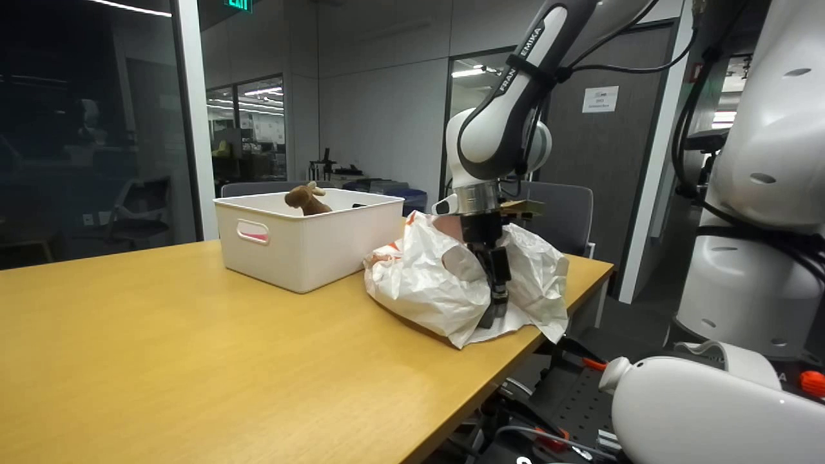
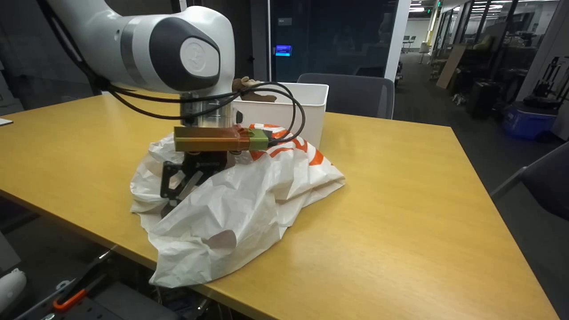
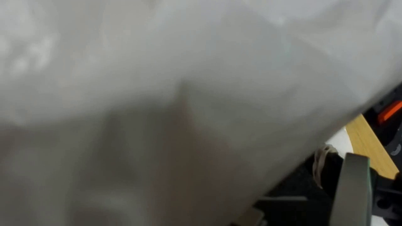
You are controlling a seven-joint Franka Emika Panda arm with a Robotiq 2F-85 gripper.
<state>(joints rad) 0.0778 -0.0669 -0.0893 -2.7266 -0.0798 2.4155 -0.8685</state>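
A crumpled white bag with orange print lies near the table's edge, seen in both exterior views (image 1: 428,290) (image 2: 249,200). My gripper (image 1: 494,314) points down among its folds, its tips low near the tabletop. In an exterior view a finger (image 2: 167,208) stands out wide to the side; the bag hides the opposite finger. In the wrist view the blurred bag (image 3: 194,53) fills most of the picture, with a grey finger (image 3: 350,188) at the lower right. The jaws look spread. I see no bag material clearly pinched, though the folds touch the gripper.
A white bin (image 1: 303,251) (image 2: 284,116) stands beside the bag, with a brown plush toy (image 1: 306,198) (image 2: 250,90) showing above its rim. Both stand on the yellow table (image 1: 193,348) (image 2: 422,222). Chairs (image 1: 557,212) (image 2: 351,95) stand at the table. Loose cables (image 2: 266,91) hang from my wrist.
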